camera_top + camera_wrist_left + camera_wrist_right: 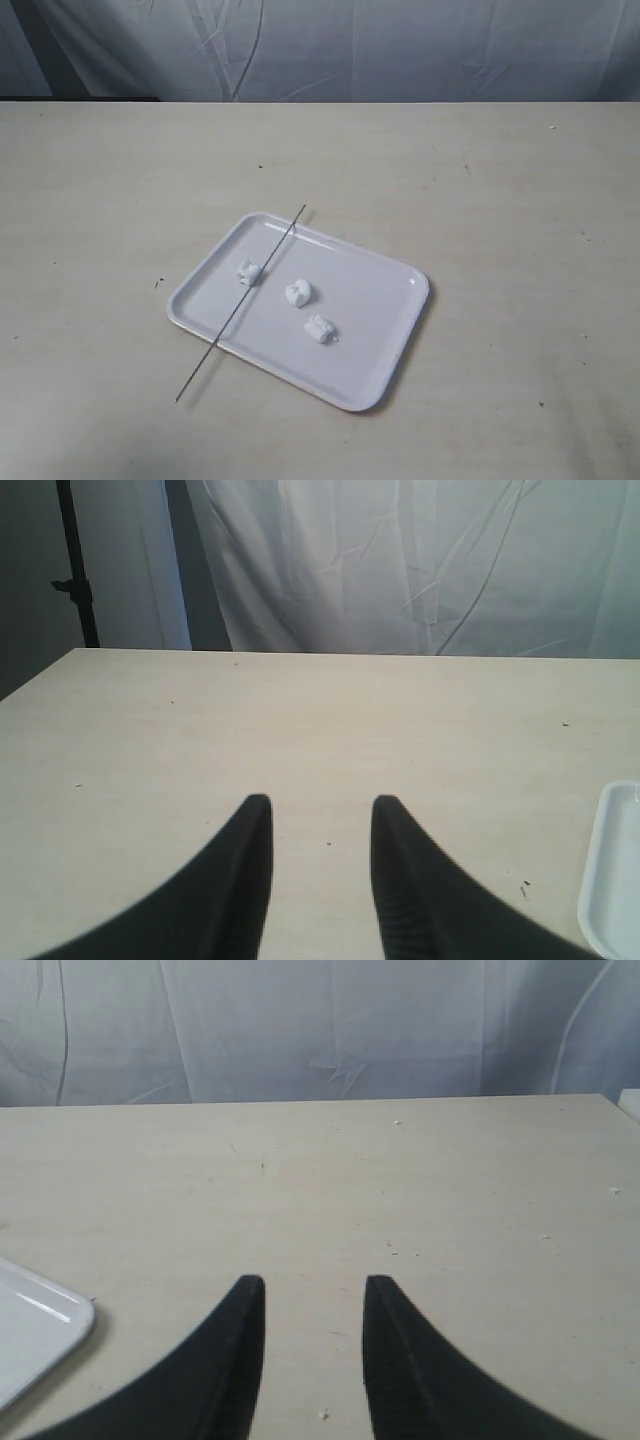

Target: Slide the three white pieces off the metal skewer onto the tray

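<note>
Three pieces [297, 292] lay on the tray [370, 320], the skewer [241, 304] across it (left claw [320, 805] and right claw [313, 1285] were apart).

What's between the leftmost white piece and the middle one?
The metal skewer, close against the leftmost piece, then bare tray, seen in the exterior view.

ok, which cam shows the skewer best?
Exterior view. It shows the whole skewer lying diagonally across the tray, with both ends sticking out past the rim. Neither wrist view shows the skewer at all; each catches only a corner of the tray.
</note>
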`<state>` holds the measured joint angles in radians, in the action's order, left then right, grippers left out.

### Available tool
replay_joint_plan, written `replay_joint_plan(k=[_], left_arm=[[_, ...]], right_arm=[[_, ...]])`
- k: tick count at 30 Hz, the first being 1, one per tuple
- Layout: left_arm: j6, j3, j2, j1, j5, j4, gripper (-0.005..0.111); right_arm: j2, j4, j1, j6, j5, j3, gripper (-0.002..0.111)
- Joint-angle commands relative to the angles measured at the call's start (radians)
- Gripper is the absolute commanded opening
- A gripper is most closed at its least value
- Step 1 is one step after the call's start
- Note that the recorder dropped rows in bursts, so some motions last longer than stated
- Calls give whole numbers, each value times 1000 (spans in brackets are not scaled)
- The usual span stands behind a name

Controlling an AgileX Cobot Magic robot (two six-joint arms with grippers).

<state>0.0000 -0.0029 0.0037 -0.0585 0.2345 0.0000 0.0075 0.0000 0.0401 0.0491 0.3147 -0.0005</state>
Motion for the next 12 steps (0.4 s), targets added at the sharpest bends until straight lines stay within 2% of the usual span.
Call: replay_joint_plan(k=[1,12], left_arm=[[0,3,-4,-1,-1,-7,33],[0,3,-4,-1,-3,0,33]], right_arm=[[-7,-9,-3,-3,-7,1,32],[-7,-9,-3,-3,-7,1,32]])
